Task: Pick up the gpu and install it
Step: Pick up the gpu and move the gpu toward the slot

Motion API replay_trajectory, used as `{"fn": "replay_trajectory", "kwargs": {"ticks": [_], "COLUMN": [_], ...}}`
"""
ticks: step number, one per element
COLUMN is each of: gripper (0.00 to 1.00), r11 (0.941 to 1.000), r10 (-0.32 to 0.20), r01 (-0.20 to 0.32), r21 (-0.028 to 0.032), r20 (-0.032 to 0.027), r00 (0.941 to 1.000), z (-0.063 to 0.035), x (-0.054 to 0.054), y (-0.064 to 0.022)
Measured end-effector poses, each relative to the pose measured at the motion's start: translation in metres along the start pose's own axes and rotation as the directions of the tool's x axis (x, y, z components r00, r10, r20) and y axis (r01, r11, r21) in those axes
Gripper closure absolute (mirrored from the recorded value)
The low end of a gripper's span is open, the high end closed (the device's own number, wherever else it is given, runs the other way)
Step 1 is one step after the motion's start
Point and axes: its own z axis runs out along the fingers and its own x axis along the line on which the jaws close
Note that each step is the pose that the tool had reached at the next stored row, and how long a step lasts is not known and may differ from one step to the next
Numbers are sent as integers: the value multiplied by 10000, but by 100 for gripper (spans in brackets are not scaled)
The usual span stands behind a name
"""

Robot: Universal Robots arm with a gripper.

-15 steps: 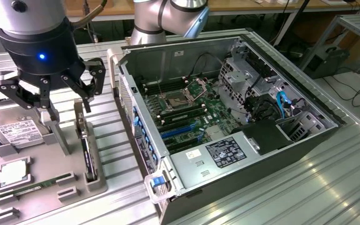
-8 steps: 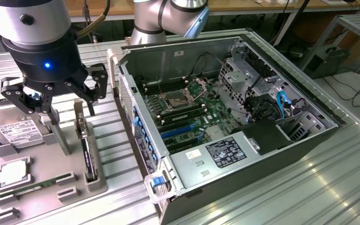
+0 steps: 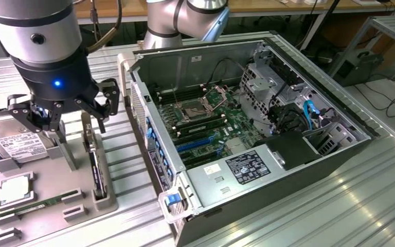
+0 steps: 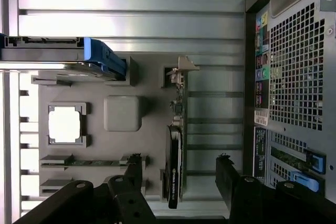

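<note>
The gpu [image 3: 96, 172] is a thin black card standing on edge in a slot of the grey holder tray [image 3: 53, 221], at the exterior view's left. Its metal end bracket [image 4: 181, 70] points away from the tray's near end. In the wrist view the gpu [image 4: 175, 163] is seen edge-on, lying between my two black fingers [image 4: 134, 171] without touching either. My gripper [image 3: 70, 123] hangs open just above the tray and holds nothing. The gripper [image 4: 181, 174] straddles the card's shrouded end.
An open computer case [image 3: 335, 154] lies on its side right of the tray, motherboard [image 3: 208, 131] exposed. The tray also holds a silver hard drive [image 3: 11, 143], a processor [image 3: 16, 188] and a green memory stick [image 3: 41, 203]. The case's rear panel [image 4: 294, 77] stands close beside the tray.
</note>
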Motion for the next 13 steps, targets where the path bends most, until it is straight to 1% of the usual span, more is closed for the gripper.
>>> {"fn": "replay_trajectory", "kwargs": {"ticks": [2,6,9,13], "gripper": [33,33,33,33], "r11": [10000,9995,9994,9994], "r10": [-36,-317,-353,-349], "r01": [36,317,352,349], "r21": [0,-7,-8,-10], "r20": [-2,-22,-37,-38], "r00": [10000,9995,9994,9994], "z": [36,114,172,245], "x": [0,3,3,6], "y": [-7,-18,-37,-57]}}
